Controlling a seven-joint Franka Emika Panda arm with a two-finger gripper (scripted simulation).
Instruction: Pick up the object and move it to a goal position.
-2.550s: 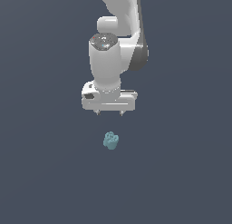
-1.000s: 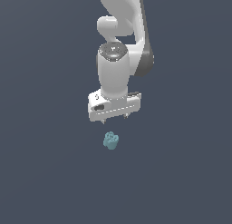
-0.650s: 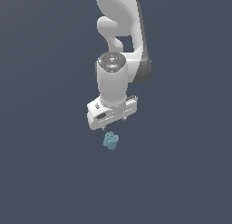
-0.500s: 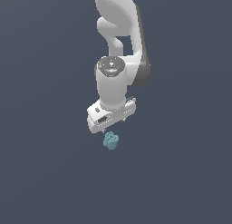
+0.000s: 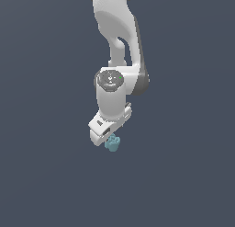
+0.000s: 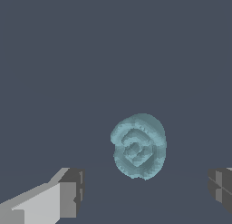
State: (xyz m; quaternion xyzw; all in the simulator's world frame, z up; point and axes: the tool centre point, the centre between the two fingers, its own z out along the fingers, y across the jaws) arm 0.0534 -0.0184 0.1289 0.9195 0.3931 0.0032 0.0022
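Note:
The object (image 5: pixel 113 143) is a tiny pale teal, knobbly blob lying on the dark grey floor. In the exterior view the white gripper (image 5: pixel 109 135) hangs right over it, and its body hides the blob's upper part. In the wrist view the object (image 6: pixel 138 146) lies between the two fingertips (image 6: pixel 69 193), which stand wide apart on either side and do not touch it. The gripper (image 6: pixel 145 191) is open and empty.
The white arm (image 5: pixel 117 47) comes down from the top of the exterior view. The floor (image 5: pixel 46 175) is a plain dark grey surface with nothing else on it in view.
The gripper has come down and turned about its axis, from well above the object to right over it. The object has not moved.

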